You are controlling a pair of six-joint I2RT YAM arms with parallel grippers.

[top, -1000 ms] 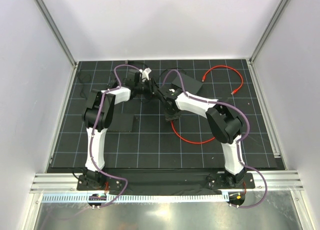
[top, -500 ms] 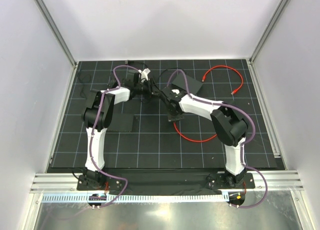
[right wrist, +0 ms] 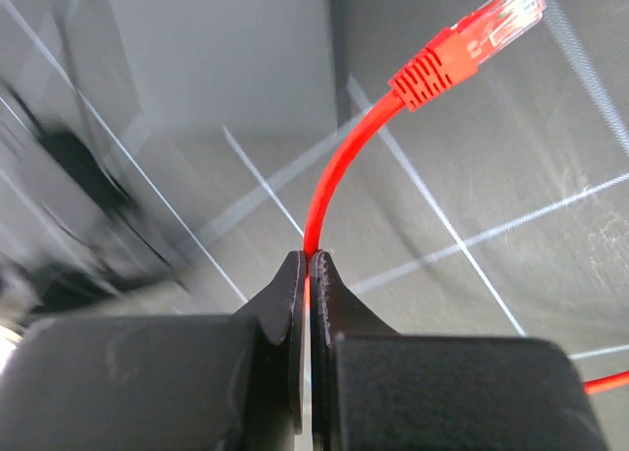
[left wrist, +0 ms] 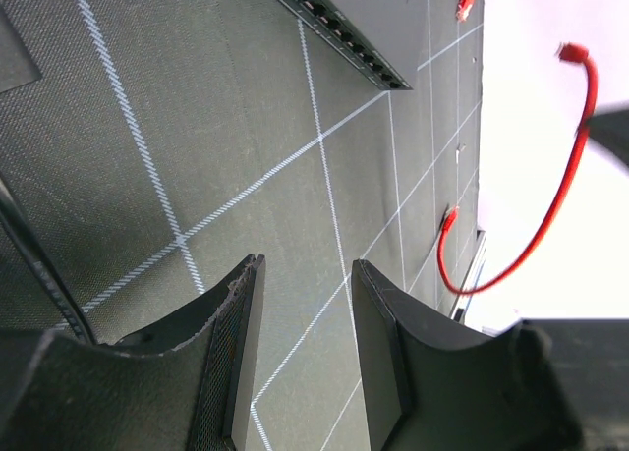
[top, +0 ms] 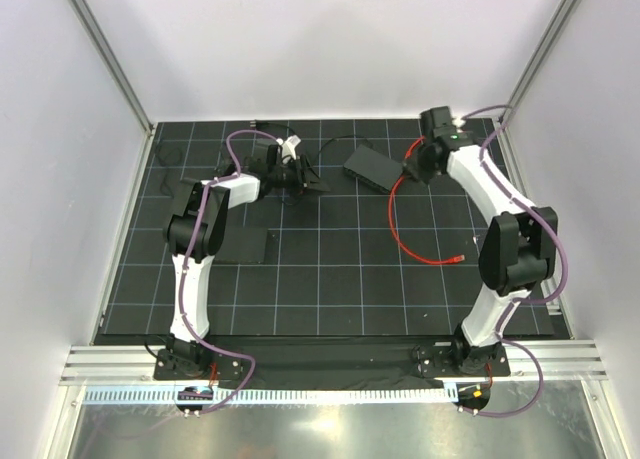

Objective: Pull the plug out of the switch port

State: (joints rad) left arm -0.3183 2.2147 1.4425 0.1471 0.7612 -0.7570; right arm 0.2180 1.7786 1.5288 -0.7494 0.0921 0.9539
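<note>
The black switch [top: 372, 166] lies on the mat at the back middle; its port row shows in the left wrist view [left wrist: 344, 33]. My right gripper [top: 417, 161] is just right of the switch, raised and shut on the red cable [right wrist: 339, 176]. The cable's plug [right wrist: 482, 33] sticks out past the fingers, free in the air and outside any port. The rest of the cable [top: 398, 224] trails down to a loose end [top: 460, 261] on the mat. My left gripper [top: 312, 184] is open and empty, low over the mat left of the switch [left wrist: 307, 266].
A flat black pad [top: 245, 244] lies on the mat at the left. A thin black lead [top: 328, 151] runs from the switch toward the back left. White walls and aluminium posts [top: 105, 54] close in the cell.
My right arm has swung from the middle of the mat to the back right, taking the red cable along. The plug has left the switch. The left arm has stayed put.
</note>
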